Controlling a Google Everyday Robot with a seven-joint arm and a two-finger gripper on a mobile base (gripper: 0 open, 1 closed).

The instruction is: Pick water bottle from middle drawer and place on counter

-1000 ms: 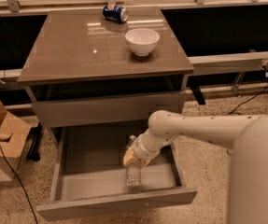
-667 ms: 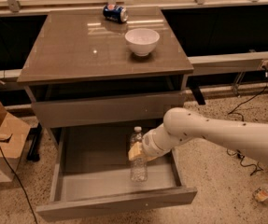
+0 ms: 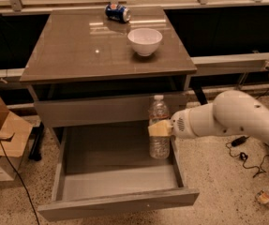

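The water bottle (image 3: 159, 142) is clear with a white cap and stands upright in the air above the right side of the open middle drawer (image 3: 120, 179). My gripper (image 3: 159, 128) comes in from the right on a white arm and is shut on the bottle's middle with its tan fingers (image 3: 156, 128). The bottle's cap is level with the closed drawer front above. The counter (image 3: 78, 50) is the glossy grey-brown top of the cabinet, above and behind the bottle.
A white bowl (image 3: 145, 41) and a blue soda can (image 3: 117, 13) lying on its side sit on the counter. A cardboard box (image 3: 0, 139) stands on the floor at the left. Cables (image 3: 244, 153) lie on the floor at the right.
The bottle has been lifted from the drawer floor; it and the gripper have moved up and to the right.
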